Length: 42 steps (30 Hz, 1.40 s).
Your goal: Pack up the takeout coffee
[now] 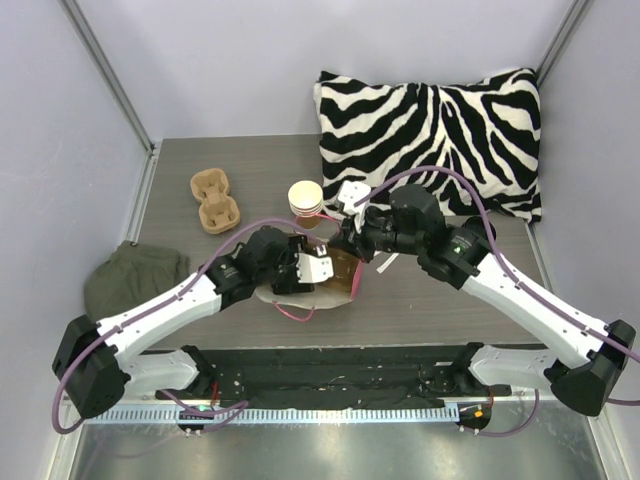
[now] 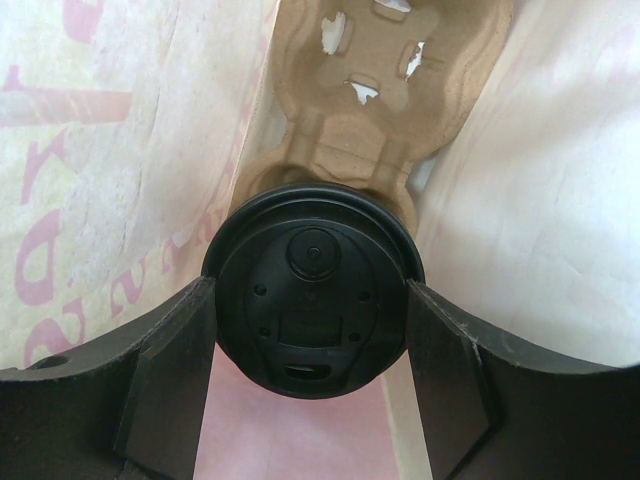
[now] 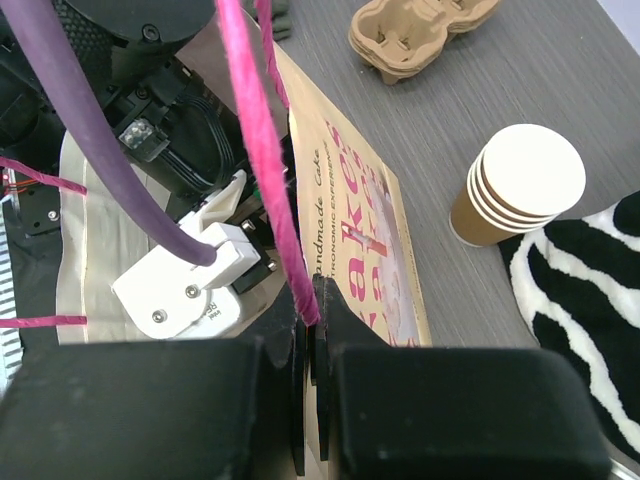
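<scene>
A paper bag (image 1: 340,285) with pink lettering stands upright at the table's middle. My left gripper (image 2: 310,292) reaches inside it, and both fingers press the rim of a round black lid (image 2: 315,250). The cup under the lid is hidden. It sits in a tan pulp carrier (image 2: 370,130) inside the bag. My right gripper (image 3: 312,310) is shut on the bag's pink handle (image 3: 265,170) and holds the mouth up. A stack of cups (image 1: 306,198), kraft-brown outside with cream rims, stands behind the bag and shows in the right wrist view (image 3: 515,185).
A second pulp carrier (image 1: 215,198) lies at the back left, also in the right wrist view (image 3: 415,30). A zebra-striped pillow (image 1: 440,130) fills the back right. A green cloth (image 1: 130,275) lies at the left edge. Grey walls stand on three sides.
</scene>
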{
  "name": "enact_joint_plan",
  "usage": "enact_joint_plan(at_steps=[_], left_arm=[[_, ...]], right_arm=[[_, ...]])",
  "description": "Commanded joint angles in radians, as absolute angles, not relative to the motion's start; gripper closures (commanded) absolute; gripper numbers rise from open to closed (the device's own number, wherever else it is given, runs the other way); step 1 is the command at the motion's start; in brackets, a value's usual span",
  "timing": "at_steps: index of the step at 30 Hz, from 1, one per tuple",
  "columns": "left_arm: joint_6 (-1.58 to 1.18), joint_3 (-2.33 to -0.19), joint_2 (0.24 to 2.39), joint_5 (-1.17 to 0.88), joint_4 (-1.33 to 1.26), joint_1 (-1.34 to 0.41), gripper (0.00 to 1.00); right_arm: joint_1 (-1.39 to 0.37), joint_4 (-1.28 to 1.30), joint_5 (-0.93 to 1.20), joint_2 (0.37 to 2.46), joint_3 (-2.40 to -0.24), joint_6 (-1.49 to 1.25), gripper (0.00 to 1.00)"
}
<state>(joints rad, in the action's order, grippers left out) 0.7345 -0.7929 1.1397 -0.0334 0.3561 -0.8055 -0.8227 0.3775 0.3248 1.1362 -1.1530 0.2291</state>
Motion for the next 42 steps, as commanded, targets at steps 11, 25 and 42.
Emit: enact_joint_plan(at_steps=[11, 25, 42], left_arm=[[0.719, -1.000, 1.361, -0.120, 0.517, -0.667, 0.55], [0.758, -1.196, 1.632, -0.147, 0.678, -0.571, 0.56], [0.813, -1.289, 1.831, -0.141, 0.756, -0.517, 0.62]], right_arm=[[-0.608, 0.491, 0.653, 1.305, -1.321, 0.172, 0.99], [-0.483, 0.574, 0.747, 1.477, -1.419, 0.184, 0.99], [-0.430, 0.627, 0.785, 1.632, -1.514, 0.213, 0.99]])
